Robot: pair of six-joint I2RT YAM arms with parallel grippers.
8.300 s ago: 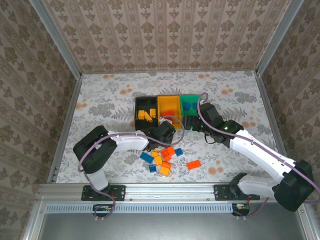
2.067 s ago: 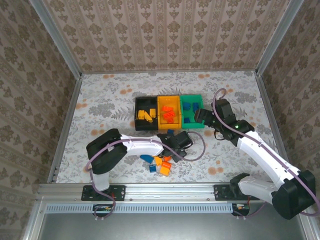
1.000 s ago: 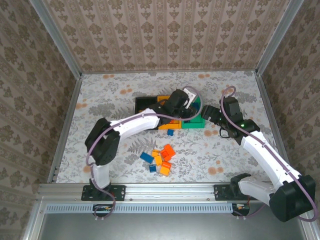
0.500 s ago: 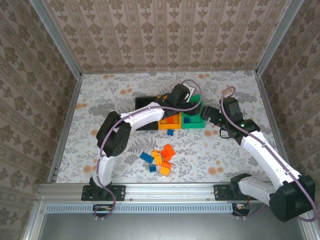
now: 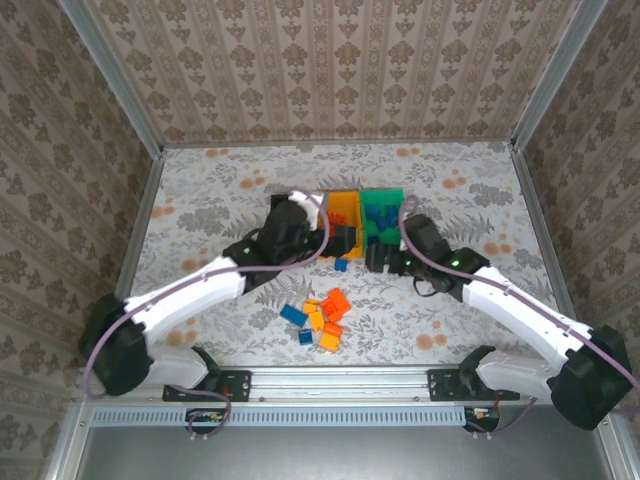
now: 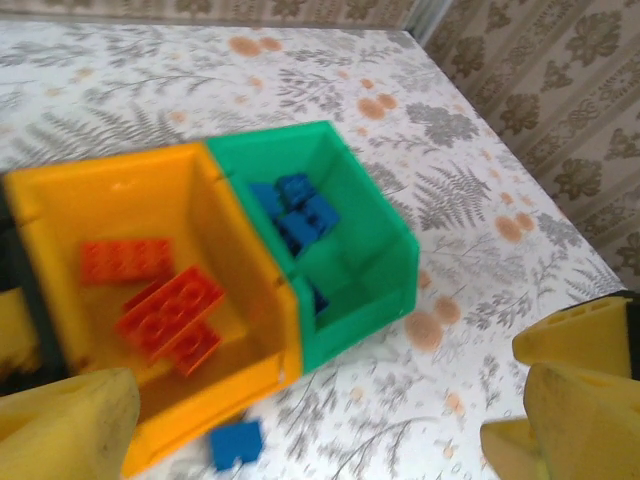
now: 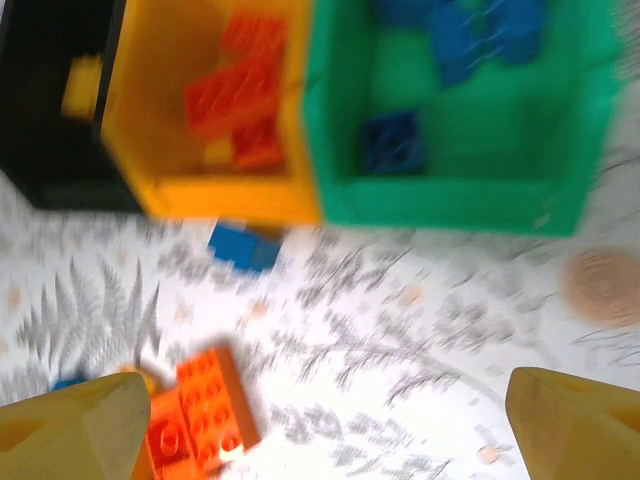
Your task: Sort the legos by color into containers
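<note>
The table (image 5: pixel 200 190) lies open left of and behind the containers (image 6: pixel 365 215) — both arms crowd the bins' near edge. The loose legos (image 5: pixel 322 318) sit nearer the bases. The left gripper (image 6: pixel 310 425) is spread wide and empty, a stray blue brick (image 6: pixel 237 443) on the table between its fingers. The right gripper (image 7: pixel 320 420) gapes too, holding nothing — its blurred view seems to show a yellow piece in the black bin (image 7: pixel 50 150).
</note>
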